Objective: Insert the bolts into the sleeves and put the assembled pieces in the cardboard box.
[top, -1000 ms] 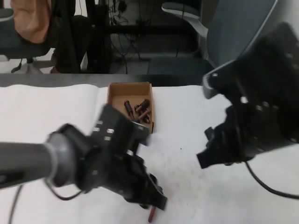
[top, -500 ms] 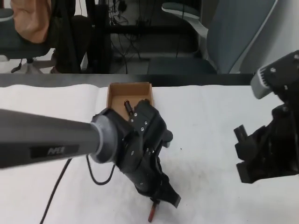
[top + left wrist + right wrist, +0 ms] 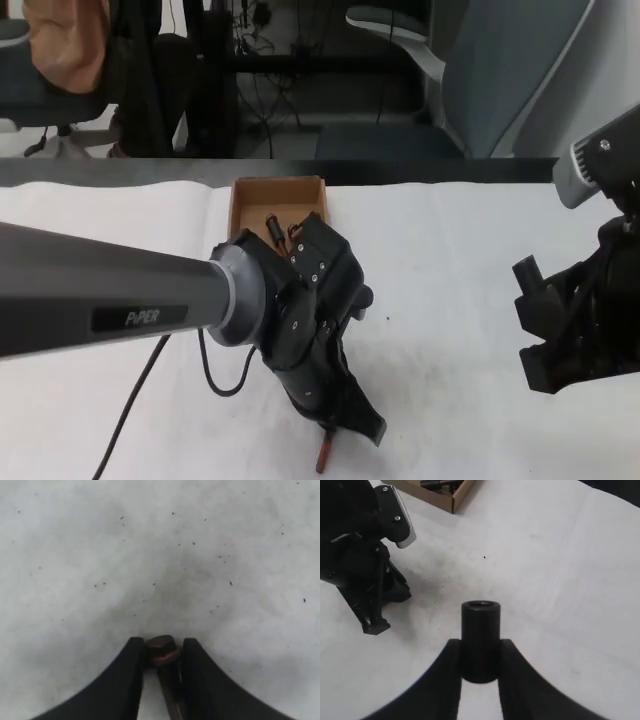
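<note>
My left gripper [image 3: 161, 656] is shut on a dark bolt [image 3: 161, 649] with a reddish collar under its head, close above the white cloth. The high view has this gripper [image 3: 348, 424] near the front edge, with the bolt [image 3: 325, 456] sticking out below it. My right gripper [image 3: 480, 656] is shut on a black sleeve [image 3: 480, 637], whose open bore points away from the wrist. That gripper [image 3: 560, 325] hangs at the right side of the bench. The cardboard box [image 3: 240, 205] stands at the back centre and holds several dark pieces [image 3: 290, 232].
A white cloth [image 3: 440, 260] covers the bench. The box's corner [image 3: 451, 499] and the left arm's gripper [image 3: 367, 597] show in the right wrist view. Office chairs [image 3: 500, 70] stand behind the bench's far edge.
The right arm has drawn back to the right with the sleeve. The left arm's wrist has swung toward the centre while its gripper stayed over the bolt near the front edge.
</note>
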Controlling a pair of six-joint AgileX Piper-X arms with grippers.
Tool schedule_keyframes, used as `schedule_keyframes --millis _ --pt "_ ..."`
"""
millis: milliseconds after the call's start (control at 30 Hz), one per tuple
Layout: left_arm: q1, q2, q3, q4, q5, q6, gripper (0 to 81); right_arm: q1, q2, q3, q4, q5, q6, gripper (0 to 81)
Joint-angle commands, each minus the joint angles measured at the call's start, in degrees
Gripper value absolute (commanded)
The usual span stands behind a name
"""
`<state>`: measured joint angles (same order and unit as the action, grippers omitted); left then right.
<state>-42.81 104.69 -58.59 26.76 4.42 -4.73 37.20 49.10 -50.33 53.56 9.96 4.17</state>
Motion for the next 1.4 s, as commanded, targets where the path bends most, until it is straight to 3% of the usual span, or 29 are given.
schedule_keyframes --millis 0,233,400,533,667,867,1067,1200,1367 --pt "-0.5 0.5 0.0 -0.4 -0.9 -0.5 1.8 -0.2 -0.5 0.2 0.2 -1.0 -2.2 0.6" --pt "-0.6 -16.5 7.1 -10.0 -0.1 -1.8 1.8 -0.1 -4.6 4.4 -4.3 -4.0 -4.2 0.6" --pt "-0.7 -38.1 20.4 -21.4 -0.1 -4.3 1.8 0.7 -13.4 14.2 -16.6 -12.8 0.1 0.6" --pt "-0.9 -56.9 31.9 -29.8 -0.1 -4.3 1.8 4.6 -18.6 22.2 -26.8 -16.8 1.4 0.6" --pt "-2.5 -73.8 41.4 -39.7 -0.1 -4.8 1.8 11.1 -18.8 28.0 -36.5 -16.6 0.9 0.6" --pt "-2.8 -89.0 47.9 -39.0 -4.4 -10.3 1.8 22.6 -11.5 31.5 -50.6 -8.7 -0.8 0.6" --pt "-3.1 -88.7 50.2 -36.0 -5.4 -8.5 1.8 32.3 1.3 31.5 -63.2 1.2 -1.9 0.6" --pt "-3.1 -87.0 50.7 -36.0 -5.4 -4.4 1.8 37.0 9.6 31.5 -74.4 12.5 -2.6 0.6" --pt "-3.1 -84.9 50.7 -36.5 -4.1 -2.5 1.8 40.0 18.8 31.5 -86.4 15.2 -2.5 0.6"
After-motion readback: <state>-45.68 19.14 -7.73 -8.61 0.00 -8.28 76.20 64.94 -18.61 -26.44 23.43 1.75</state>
